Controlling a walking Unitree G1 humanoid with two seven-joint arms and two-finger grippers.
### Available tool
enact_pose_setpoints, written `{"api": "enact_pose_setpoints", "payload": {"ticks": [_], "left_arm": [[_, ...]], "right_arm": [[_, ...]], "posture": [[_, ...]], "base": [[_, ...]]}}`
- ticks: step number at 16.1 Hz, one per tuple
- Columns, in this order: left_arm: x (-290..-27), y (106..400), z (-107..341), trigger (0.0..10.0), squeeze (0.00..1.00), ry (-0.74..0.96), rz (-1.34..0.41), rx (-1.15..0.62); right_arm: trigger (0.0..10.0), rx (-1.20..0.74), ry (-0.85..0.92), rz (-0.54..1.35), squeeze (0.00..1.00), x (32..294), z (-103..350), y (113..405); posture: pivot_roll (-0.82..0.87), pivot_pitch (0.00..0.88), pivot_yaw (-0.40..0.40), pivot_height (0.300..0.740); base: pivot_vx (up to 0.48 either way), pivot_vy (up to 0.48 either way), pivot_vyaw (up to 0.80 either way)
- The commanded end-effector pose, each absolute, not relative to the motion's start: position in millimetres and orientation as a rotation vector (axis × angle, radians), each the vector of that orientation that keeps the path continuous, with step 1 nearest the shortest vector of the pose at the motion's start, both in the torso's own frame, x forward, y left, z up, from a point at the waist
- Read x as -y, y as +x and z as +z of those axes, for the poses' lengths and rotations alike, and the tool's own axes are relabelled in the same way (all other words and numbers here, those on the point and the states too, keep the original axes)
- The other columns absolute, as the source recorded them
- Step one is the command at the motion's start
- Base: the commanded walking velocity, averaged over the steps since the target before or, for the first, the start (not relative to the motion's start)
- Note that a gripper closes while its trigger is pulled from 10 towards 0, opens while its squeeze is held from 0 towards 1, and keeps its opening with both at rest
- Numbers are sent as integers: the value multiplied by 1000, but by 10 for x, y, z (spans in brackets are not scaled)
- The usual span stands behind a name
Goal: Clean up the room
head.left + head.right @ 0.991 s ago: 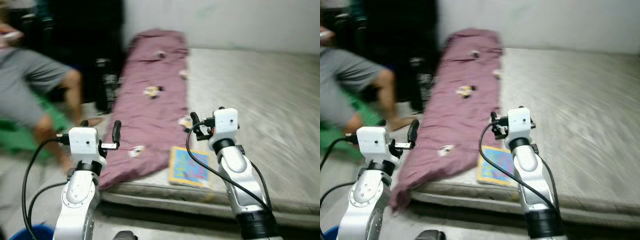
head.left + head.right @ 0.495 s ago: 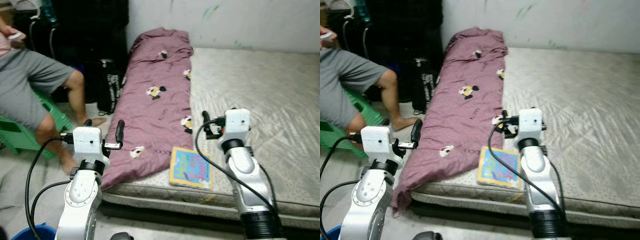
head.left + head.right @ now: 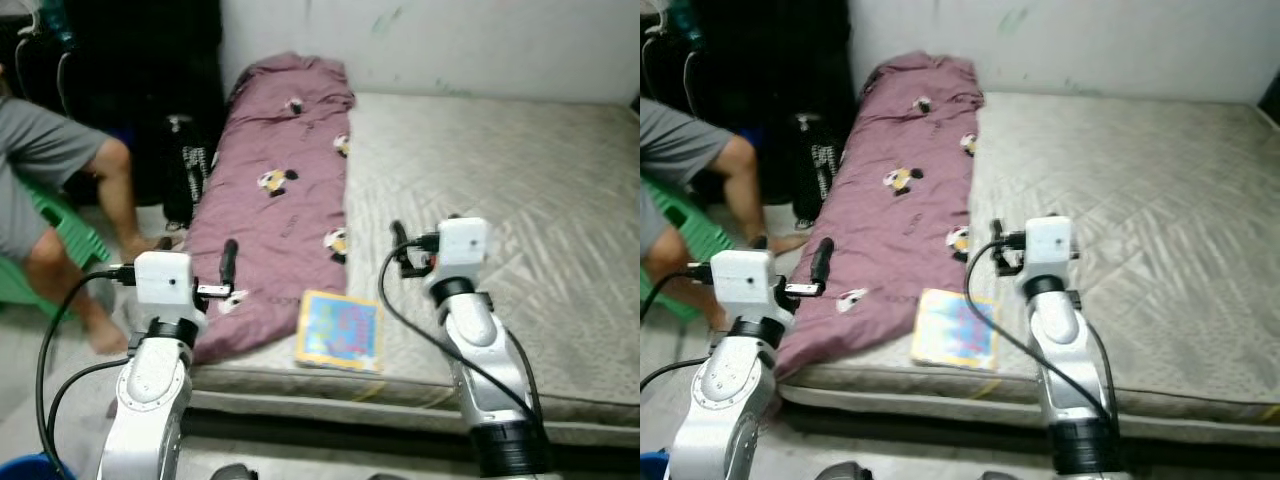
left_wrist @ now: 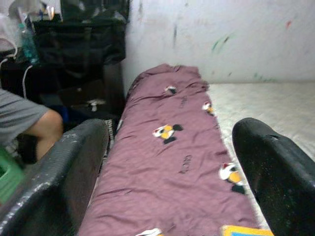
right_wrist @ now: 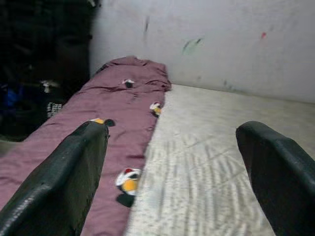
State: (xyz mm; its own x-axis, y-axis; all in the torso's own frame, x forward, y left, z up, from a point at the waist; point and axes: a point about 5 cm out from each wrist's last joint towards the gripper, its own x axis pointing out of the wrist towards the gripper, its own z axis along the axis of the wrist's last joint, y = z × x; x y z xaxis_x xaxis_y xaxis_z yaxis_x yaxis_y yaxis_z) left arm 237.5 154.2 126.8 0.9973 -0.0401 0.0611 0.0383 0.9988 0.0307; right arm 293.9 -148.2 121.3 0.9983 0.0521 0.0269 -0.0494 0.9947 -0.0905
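Left gripper (image 3: 228, 262): raised in the lower left of the left eye view, fingers spread wide with nothing between them; in its wrist view the two black fingers (image 4: 64, 172) frame the blanket, so it seems aimed along the bed and ready, not yet reaching.

Right gripper (image 3: 397, 245): raised right of centre in the same view, over the bare mattress, also wide and empty; its fingers (image 5: 59, 172) bracket the seam where blanket meets mattress.

Picture book (image 3: 339, 330): the likeliest thing to tidy. It lies flat near the front edge of the mattress, low in the middle of the frame, between the two arms and apart from both grippers, its left edge just beside the blanket's hem. I judge it simply left out of place.

Purple blanket (image 3: 270, 210): runs from the wall at upper centre down along the mattress's left side, its lower end sagging over the edge, unfolded, with small cartoon prints.

Mattress (image 3: 520, 190): grey, quilted, low on the floor, taking up the right half.

Black bag (image 3: 182, 180): stands on the floor beside the blanket, upper left.

Person (image 3: 50, 170): seated at the far left on a green stool (image 3: 60, 250), bare leg near the bag; worth keeping the left arm away.
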Motion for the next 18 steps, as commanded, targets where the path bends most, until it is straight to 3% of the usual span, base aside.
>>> {"api": "enact_pose_setpoints", "payload": {"ticks": [1, 3, 10, 18], "left_arm": [[-1484, 2378, 1274, 10000, 0, 22, -57, 63], [-1482, 2384, 1273, 10000, 0, 23, -61, 64], [-1467, 2421, 1229, 10000, 0, -6, -56, 48], [-1650, 2247, 1192, 10000, 0, 0, 84, 53]], "right_arm": [[10000, 26, -98, 20, 0, 1589, 1214, 2932], [10000, 26, -96, 26, 0, 1582, 1208, 2933], [10000, 29, -84, 2, 0, 1605, 1190, 2894], [10000, 23, -90, 159, 0, 1337, 1222, 3108]], "posture": [[-38, 0, -8, 740], [-38, 0, -8, 740], [-55, 0, 22, 740], [53, 0, -111, 740]], "base": [[0, -360, 0], [0, -345, 0], [0, 0, 0], [0, 0, 0]]}}
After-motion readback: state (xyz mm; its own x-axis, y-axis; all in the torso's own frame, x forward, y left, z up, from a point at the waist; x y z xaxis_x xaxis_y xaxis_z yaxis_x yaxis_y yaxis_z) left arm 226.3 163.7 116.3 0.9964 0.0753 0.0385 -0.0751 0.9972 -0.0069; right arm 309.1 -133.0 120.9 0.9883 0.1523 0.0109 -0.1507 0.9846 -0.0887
